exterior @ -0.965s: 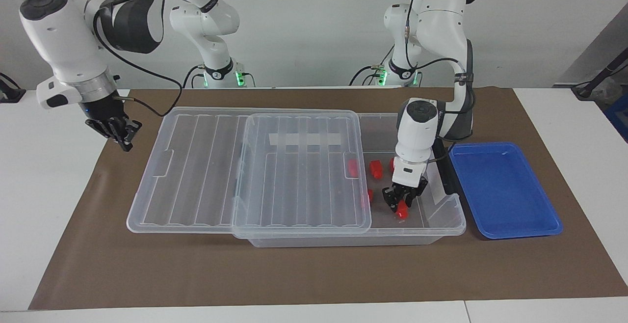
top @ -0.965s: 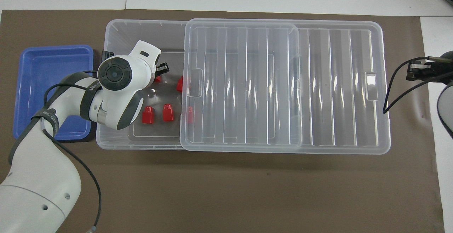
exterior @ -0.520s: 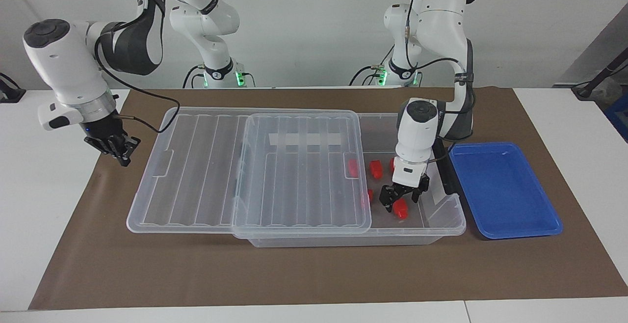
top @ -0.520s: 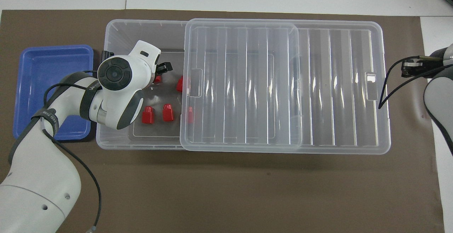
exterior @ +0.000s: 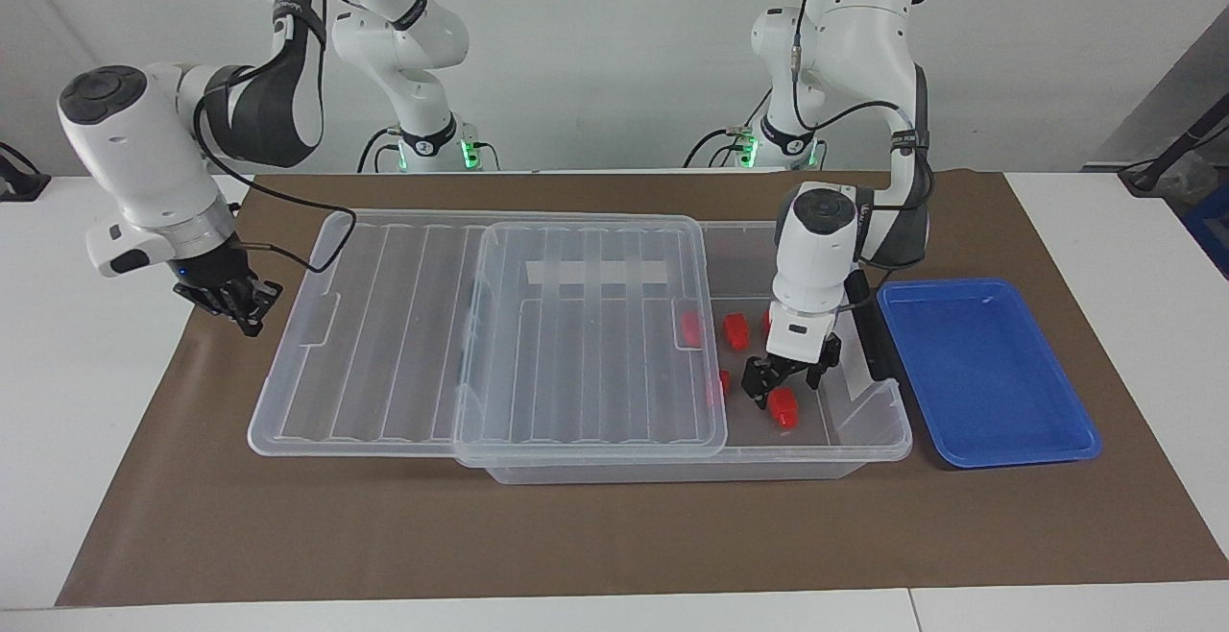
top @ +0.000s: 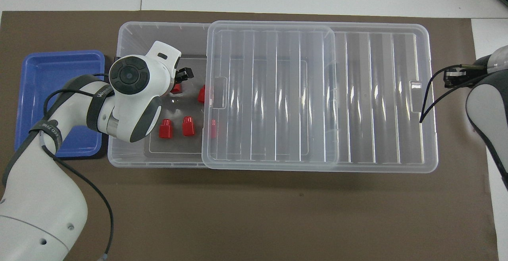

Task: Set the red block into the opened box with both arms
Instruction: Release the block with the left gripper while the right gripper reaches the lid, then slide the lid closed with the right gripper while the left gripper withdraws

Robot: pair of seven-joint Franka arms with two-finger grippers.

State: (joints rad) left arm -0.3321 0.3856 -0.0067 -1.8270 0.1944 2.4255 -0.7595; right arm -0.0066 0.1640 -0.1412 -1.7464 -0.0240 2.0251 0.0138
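The clear box (exterior: 869, 421) (top: 158, 31) stands with its ribbed lid (exterior: 384, 325) (top: 317, 94) slid toward the right arm's end, so the part at the left arm's end is uncovered. My left gripper (exterior: 789, 377) (top: 183, 73) hangs open inside that uncovered part, just above a red block (exterior: 784, 407) (top: 176, 88) that lies free on the box floor. Several more red blocks (exterior: 736, 329) (top: 165, 129) lie nearer to the robots on the same floor, some under the lid's edge. My right gripper (exterior: 238, 303) (top: 452, 76) is shut and empty, well above the table beside the lid's overhanging end.
A shallow blue tray (exterior: 989, 373) (top: 51, 78) sits beside the box at the left arm's end of the table. A brown mat (exterior: 576, 536) lies under everything. The left arm's wrist hides part of the box floor in the overhead view.
The left gripper has opened, let go of the red block and lifted a little. The right gripper has come down and in toward the lid's end.
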